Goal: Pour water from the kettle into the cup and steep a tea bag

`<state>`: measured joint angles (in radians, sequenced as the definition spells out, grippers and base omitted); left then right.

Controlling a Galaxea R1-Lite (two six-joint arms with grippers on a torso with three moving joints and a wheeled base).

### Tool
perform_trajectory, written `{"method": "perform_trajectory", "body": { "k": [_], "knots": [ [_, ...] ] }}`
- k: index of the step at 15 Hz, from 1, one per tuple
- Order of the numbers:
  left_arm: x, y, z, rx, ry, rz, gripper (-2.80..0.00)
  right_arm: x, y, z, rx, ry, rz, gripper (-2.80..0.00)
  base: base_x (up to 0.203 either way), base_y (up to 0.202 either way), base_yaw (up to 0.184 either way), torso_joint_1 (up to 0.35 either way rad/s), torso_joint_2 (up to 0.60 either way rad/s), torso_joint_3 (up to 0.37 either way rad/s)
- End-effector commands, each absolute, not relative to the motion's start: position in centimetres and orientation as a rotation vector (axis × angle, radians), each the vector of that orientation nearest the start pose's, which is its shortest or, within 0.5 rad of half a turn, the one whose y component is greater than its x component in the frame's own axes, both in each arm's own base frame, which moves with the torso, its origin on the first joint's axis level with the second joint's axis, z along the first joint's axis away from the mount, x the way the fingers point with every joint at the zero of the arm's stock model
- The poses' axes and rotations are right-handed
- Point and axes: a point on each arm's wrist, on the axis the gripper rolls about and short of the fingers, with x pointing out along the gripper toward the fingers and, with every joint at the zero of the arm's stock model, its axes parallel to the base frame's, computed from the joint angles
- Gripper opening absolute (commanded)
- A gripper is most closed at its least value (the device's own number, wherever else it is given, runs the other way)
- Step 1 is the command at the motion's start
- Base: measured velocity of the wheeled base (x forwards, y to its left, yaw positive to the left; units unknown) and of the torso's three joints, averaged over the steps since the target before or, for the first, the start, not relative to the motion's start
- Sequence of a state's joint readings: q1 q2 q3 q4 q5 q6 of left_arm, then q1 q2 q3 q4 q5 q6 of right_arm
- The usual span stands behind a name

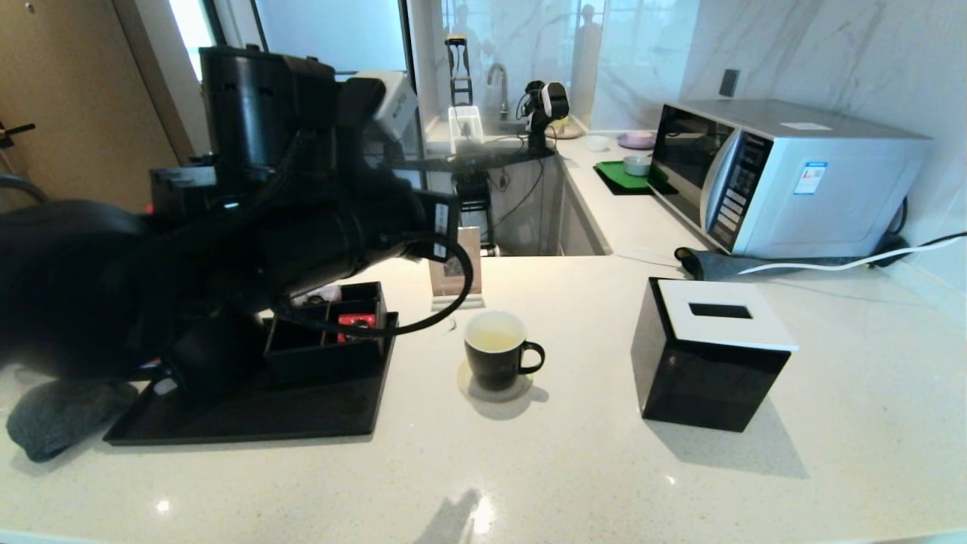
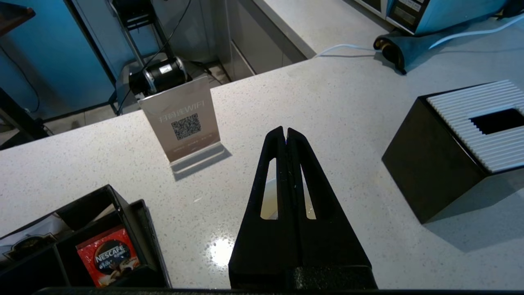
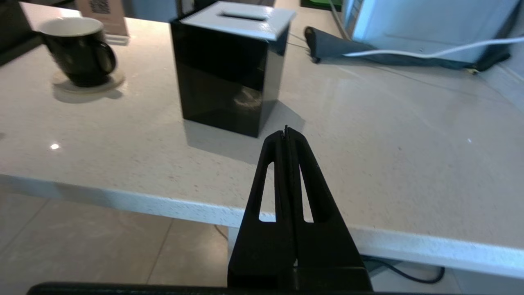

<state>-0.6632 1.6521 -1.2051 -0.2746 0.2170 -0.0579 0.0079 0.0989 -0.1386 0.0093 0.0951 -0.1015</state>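
The cup [image 1: 497,361], a black mug with a cream inside and pale liquid in it, stands on a round coaster mid-counter; the right wrist view also shows the cup [image 3: 80,51]. My left gripper [image 2: 285,130] is shut and hangs above it; the cream interior of the cup [image 2: 269,200] shows through the finger slots. Nothing visible sits between its fingers. My left arm [image 1: 227,249] fills the left of the head view. The kettle and the tea bag do not show. My right gripper [image 3: 286,131] is shut and empty, low by the counter's front edge.
A black tissue box [image 1: 710,363] stands right of the cup. A black tray [image 1: 249,415] with an organiser holding a red packet [image 2: 107,256] lies left. A QR sign [image 2: 182,119] stands behind the cup. A microwave [image 1: 786,174] and a dark cloth [image 1: 710,264] are at the back right.
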Motion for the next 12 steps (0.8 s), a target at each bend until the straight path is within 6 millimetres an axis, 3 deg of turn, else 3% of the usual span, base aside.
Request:
{"method": "perform_trajectory", "body": {
  "k": [1, 6, 12],
  "knots": [
    [25.0, -18.8, 27.3, 0.021, 0.179, -0.434, -2.8, -0.4, 0.3, 14.0, -0.099, 0.049, 0.179, -2.8, 0.0, 0.0, 0.0, 0.0, 0.0, 0.0],
    [24.9, -18.8, 27.3, 0.022, 0.18, -0.437, -2.8, 6.3, 1.9, 17.6, -0.074, 0.108, 0.453, -2.8, 0.0, 0.0, 0.0, 0.0, 0.0, 0.0],
    [24.6, -18.5, 27.4, 0.021, 0.178, -0.436, -2.8, 18.0, 6.2, 18.2, -0.039, 0.161, 0.77, -2.8, 0.0, 0.0, 0.0, 0.0, 0.0, 0.0]
  ]
}}
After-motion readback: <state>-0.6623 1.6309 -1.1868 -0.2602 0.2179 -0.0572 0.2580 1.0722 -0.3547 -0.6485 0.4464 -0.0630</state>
